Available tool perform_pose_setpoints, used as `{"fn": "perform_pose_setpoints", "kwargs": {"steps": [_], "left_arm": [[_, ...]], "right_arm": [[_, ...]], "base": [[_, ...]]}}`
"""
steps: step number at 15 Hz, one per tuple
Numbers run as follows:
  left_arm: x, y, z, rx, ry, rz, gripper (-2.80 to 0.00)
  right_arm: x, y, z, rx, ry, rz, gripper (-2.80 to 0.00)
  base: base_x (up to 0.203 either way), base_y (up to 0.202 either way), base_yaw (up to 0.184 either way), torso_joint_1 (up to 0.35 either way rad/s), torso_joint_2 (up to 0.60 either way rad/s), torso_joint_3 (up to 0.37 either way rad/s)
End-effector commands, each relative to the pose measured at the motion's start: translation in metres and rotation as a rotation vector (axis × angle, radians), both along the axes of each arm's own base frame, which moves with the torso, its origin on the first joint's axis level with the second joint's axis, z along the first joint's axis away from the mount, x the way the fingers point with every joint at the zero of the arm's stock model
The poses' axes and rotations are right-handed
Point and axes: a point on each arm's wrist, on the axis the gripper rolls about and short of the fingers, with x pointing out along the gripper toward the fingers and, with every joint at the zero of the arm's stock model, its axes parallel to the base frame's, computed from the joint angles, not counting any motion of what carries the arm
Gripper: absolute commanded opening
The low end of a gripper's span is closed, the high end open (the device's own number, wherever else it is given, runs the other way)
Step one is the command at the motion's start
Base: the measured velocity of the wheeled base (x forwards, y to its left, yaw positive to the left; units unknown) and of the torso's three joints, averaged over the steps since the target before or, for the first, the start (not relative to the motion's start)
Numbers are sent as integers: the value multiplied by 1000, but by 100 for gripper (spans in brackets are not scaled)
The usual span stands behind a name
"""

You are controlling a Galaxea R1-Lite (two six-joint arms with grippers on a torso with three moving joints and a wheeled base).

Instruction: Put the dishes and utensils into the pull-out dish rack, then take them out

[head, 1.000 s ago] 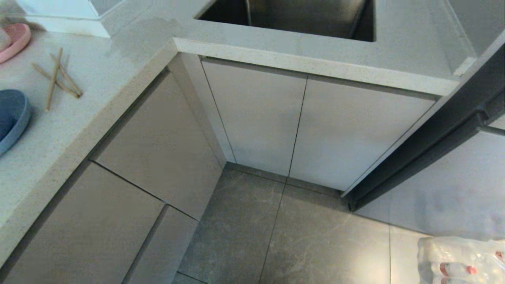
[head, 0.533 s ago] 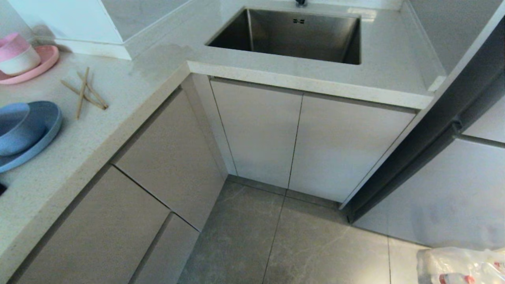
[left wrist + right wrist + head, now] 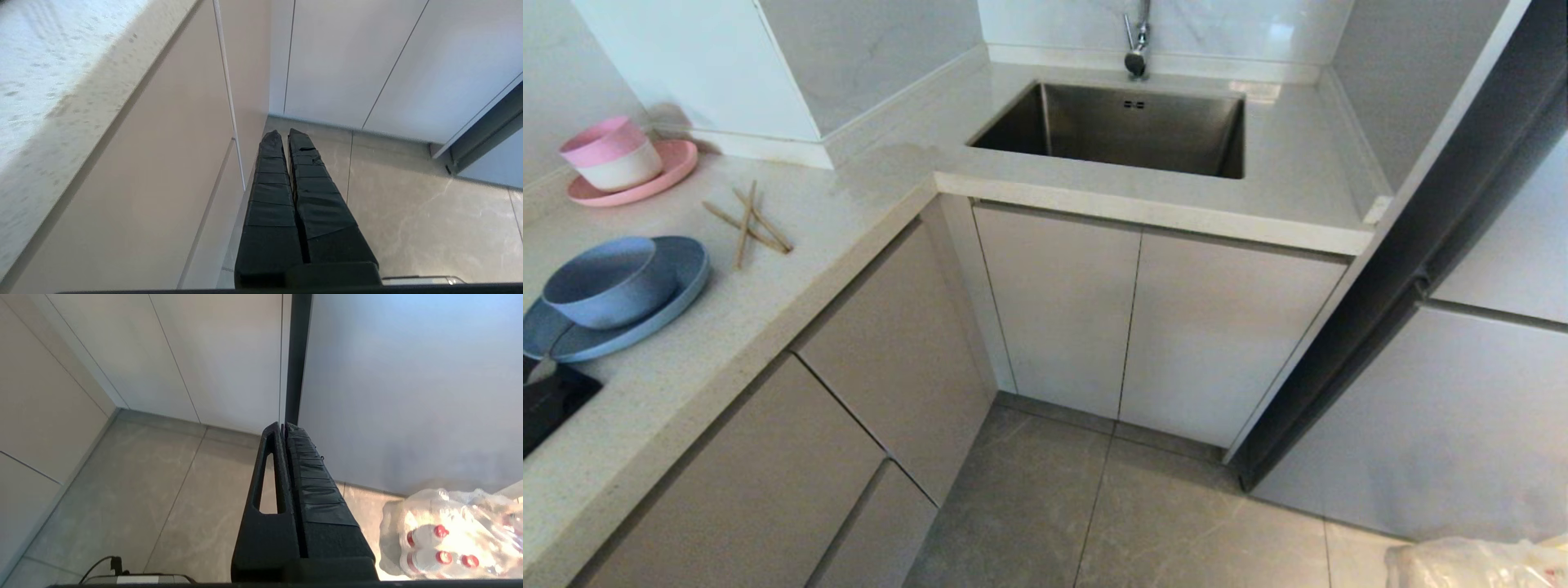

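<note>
While both arms hang low beside the cabinets, out of the head view, the left gripper [image 3: 284, 136] has its fingers pressed together on nothing, pointing forward above the grey floor [image 3: 408, 212] near the beige drawer fronts [image 3: 155, 163]. The right gripper [image 3: 282, 428] is likewise closed and empty, over the floor near a wrapped pack of bottles [image 3: 445, 535]. On the counter [image 3: 792, 278] at the robot's left, the blue bowl [image 3: 609, 282] sits on the blue plate [image 3: 678, 286]. Just beyond them lie the chopsticks [image 3: 747, 222], loosely crossed. Farther back, a pink-and-white bowl [image 3: 611, 153] rests on a pink plate [image 3: 670, 167]. Farthest, around the corner, are the sink [image 3: 1119, 131] and faucet [image 3: 1137, 41]. The spoon shows at the blue plate's near edge, but the dish rack can't be made out.
</note>
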Motion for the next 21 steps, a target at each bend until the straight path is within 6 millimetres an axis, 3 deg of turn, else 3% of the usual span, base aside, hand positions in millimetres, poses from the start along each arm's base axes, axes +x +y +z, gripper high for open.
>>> {"fn": "perform_pose_setpoints", "kwargs": {"steps": [1, 21], "left_arm": [[0, 0, 0, 0, 1, 0, -280], [0, 0, 0, -2, 2, 0, -280]], "right_arm": [[0, 0, 0, 0, 1, 0, -280], [0, 0, 0, 0, 1, 0, -280]], "base": [[0, 0, 0, 2, 2, 201], [0, 0, 0, 2, 2, 191]]}}
